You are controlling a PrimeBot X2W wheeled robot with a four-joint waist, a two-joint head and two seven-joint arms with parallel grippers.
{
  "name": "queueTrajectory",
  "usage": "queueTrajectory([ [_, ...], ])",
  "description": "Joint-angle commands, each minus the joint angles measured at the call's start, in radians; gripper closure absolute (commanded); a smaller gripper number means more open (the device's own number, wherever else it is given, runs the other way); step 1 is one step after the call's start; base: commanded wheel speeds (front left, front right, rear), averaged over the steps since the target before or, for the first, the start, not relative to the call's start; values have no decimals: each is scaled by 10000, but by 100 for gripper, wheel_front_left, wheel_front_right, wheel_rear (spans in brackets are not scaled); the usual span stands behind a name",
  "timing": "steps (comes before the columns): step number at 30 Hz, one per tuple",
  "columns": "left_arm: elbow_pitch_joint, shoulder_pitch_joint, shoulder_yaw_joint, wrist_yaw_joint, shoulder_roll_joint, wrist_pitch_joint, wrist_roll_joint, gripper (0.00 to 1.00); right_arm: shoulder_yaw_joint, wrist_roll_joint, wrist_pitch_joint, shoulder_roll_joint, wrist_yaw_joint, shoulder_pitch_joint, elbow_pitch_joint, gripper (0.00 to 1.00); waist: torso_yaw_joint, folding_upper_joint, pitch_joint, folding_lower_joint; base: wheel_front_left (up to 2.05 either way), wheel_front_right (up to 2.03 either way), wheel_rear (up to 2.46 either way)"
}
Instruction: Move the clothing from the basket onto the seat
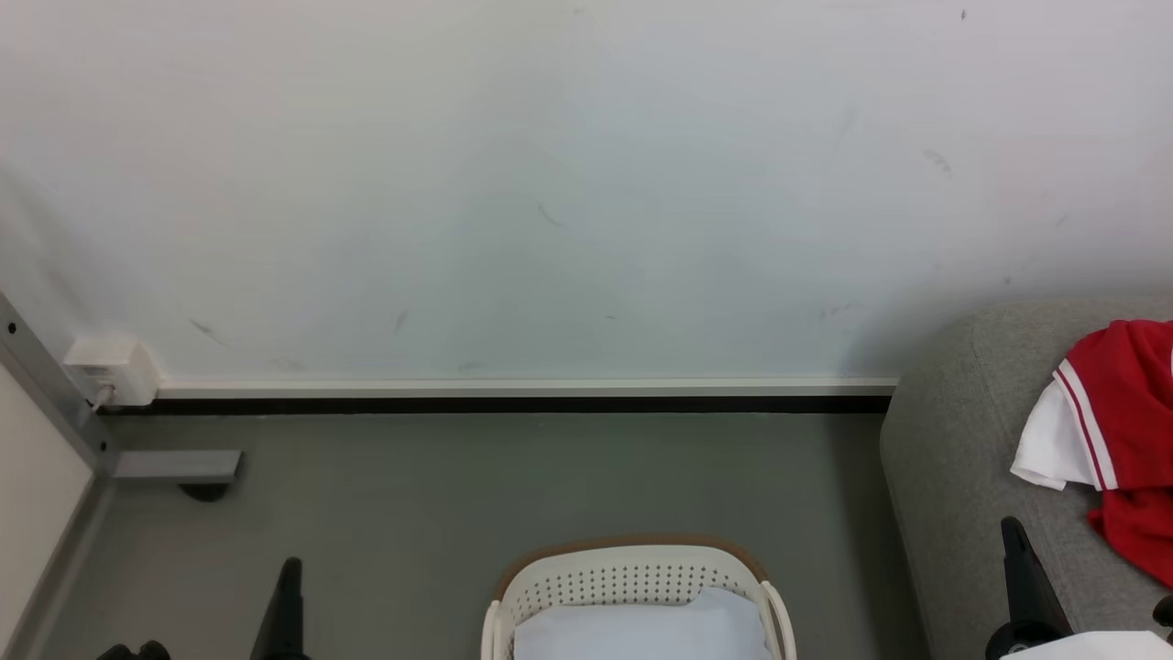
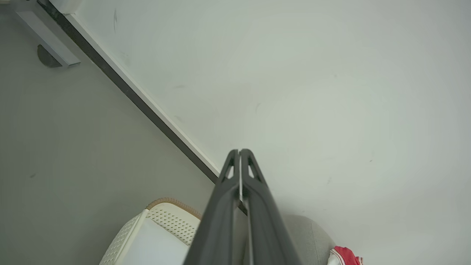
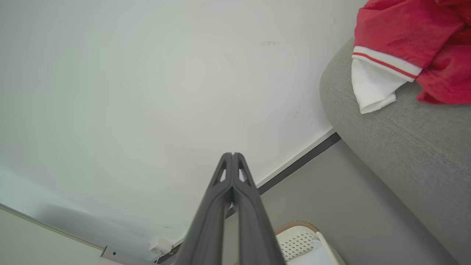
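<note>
The oval cream-white plastic laundry basket with perforated walls and a brown rim [image 1: 632, 577] is taken as the landmark. It is stood on the smooth grey floor [image 1: 440, 513], a little short of the scuffed white wall [image 1: 550, 183], along whose foot a black skirting strip [image 1: 513, 404] is run. A pale blue-white flat liner sheet [image 1: 641, 628] is laid inside the basket.

The red sports jersey clothing with white panels and white stripe trim [image 1: 1123, 412] is found to the right of the basket and well apart from it, heaped on the large grey fabric-upholstered sofa seat [image 1: 953, 458]. A white part of it is draped on the side nearer the basket, close to the seat's rounded edge. A strip of floor is left between the basket and the seat.

The left gripper [image 2: 239, 151] is held to the left of the basket, its two long dark fingers pressed together from base to tip. The right gripper [image 3: 233, 154] is held to the right of the basket, between it and the clothing, with its fingers likewise pressed together.

Far to the left of the basket, a small white socket box [image 1: 115, 367] is fixed low on the wall, and a grey metal frame foot [image 1: 174, 465] is set on the floor just below it.
</note>
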Motion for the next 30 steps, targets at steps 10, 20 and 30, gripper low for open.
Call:
queueTrajectory([
  [10, -102, -370, 160, -131, 1, 340, -1233, 100, -287, 1167, 335, 39, -9, -332, -149, 100, 35, 0, 57, 0, 0, 0, 0],
  [20, -85, -516, 244, -201, -18, 628, -2238, 100, -498, 2100, 620, 78, -11, -408, -160, 100, 71, 0, 114, 0, 0, 0, 0],
  [30, -69, -657, 318, -260, -38, 883, -3117, 100, -684, 2962, 874, 121, -13, -448, -166, 100, 107, 0, 171, 0, 0, 0, 0],
])
